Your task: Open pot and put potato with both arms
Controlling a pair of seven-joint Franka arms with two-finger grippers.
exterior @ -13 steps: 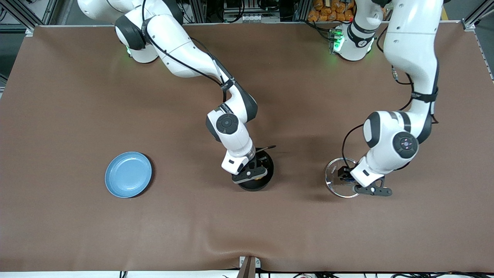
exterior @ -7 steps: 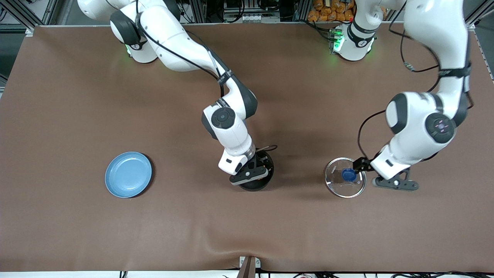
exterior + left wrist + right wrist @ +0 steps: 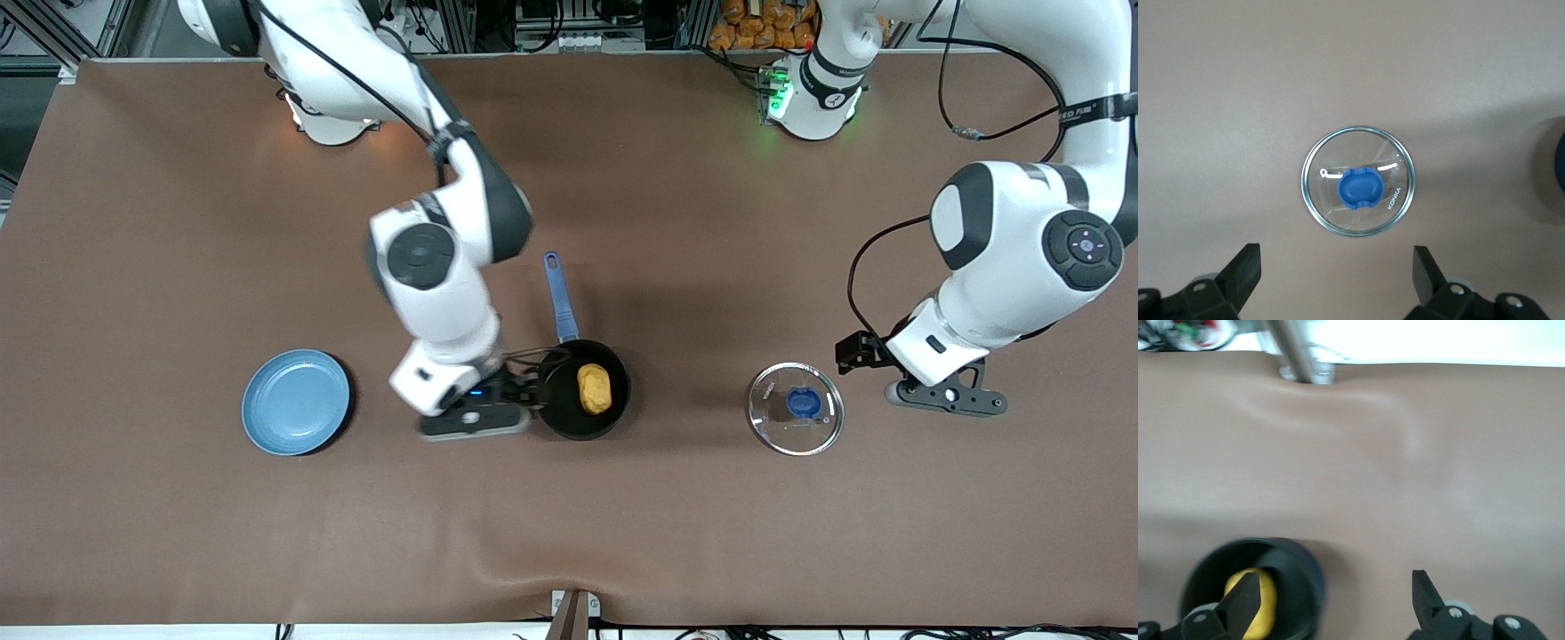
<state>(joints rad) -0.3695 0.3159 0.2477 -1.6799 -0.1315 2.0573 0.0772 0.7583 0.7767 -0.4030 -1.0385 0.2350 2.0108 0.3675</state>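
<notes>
The black pot stands uncovered mid-table, its blue handle pointing toward the robots' bases. The yellow-orange potato lies inside it. My right gripper hangs open and empty over the table beside the pot, on the plate's side. In the right wrist view the pot and potato sit partly under one finger. My left gripper is open and empty over the table beside the glass lid. In the left wrist view the lid lies apart from the gripper.
A blue plate with nothing on it lies toward the right arm's end of the table. The glass lid's blue knob faces up. A ripple in the brown cloth runs along the edge nearest the front camera.
My right gripper drew away from the pot toward the plate, leaving the potato inside. My left gripper let go of the lid's knob and moved off toward its own end of the table.
</notes>
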